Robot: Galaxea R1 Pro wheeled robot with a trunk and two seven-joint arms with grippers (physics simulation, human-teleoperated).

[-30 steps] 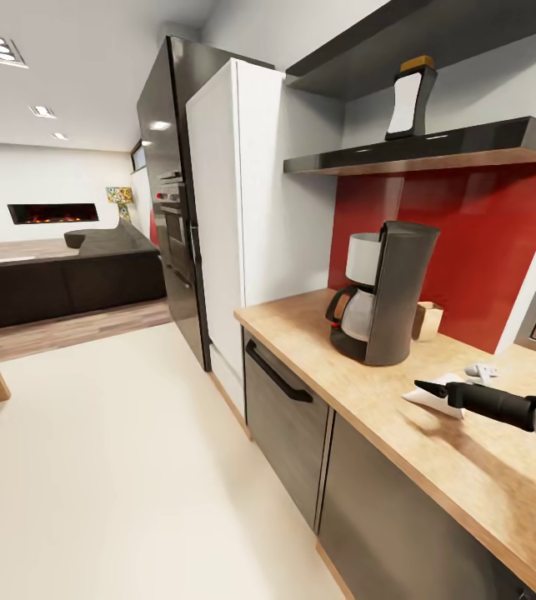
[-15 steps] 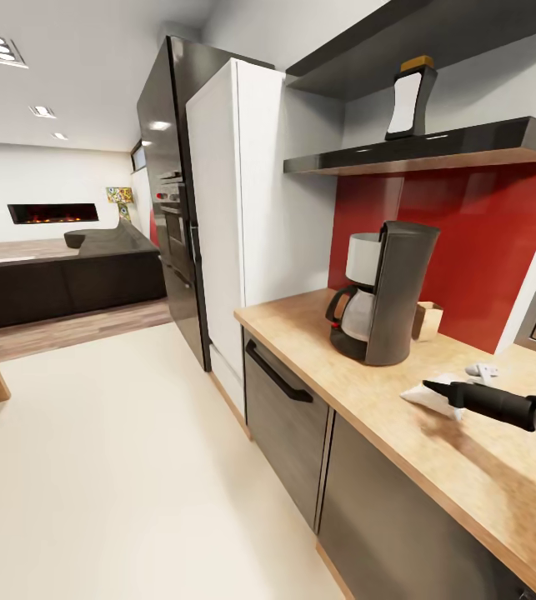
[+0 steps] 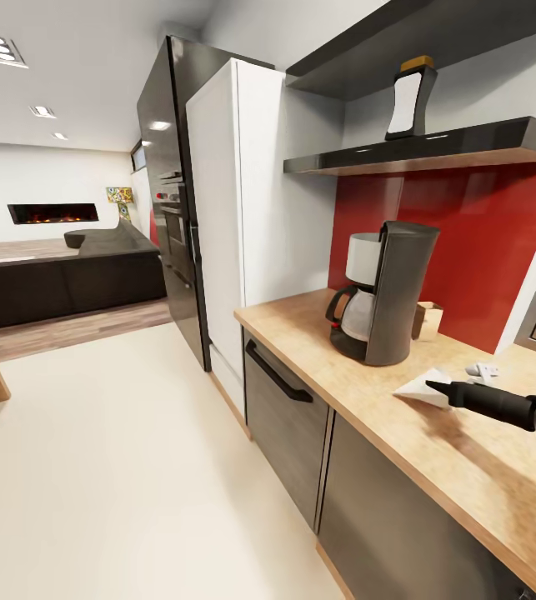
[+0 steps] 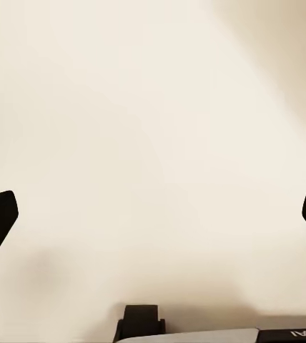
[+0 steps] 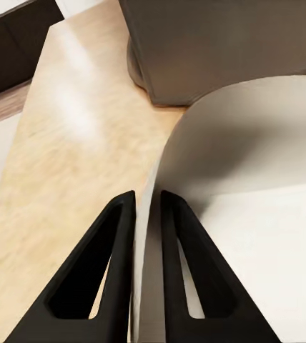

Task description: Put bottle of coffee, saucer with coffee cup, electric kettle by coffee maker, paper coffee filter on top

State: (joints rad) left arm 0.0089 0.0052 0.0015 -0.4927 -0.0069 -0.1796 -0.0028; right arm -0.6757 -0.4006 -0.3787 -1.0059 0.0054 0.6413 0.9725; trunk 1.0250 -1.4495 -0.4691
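Countertop (image 3: 359, 392): a long, matte light-wood slab over glossy grey cabinet fronts, backed by a red splashback.
Coffee maker (image 3: 383, 293): a black drip machine with a pale upper band and a rounded carafe is seen standing upright on the countertop, near the wall.
Bottle of coffee (image 3: 410, 100): a dark bottle with a white label and mustard cap is seen on the dark shelf, well above the machine.
Right gripper (image 5: 146, 207): the slim black fingers are pressed together on the thin edge of the filter.
Paper coffee filter (image 3: 422, 388): a white, curled paper cone is held just above the countertop, beside the coffee maker.
Left gripper (image 4: 153, 214): the fingers are spread wide with nothing between them, over a pale surface.
Step in hand: the filter is judged to need lifting clear and carrying level to the machine's top; since the paper is flimsy, a firm pinch and slow travel are advised, with release only once it is seated.
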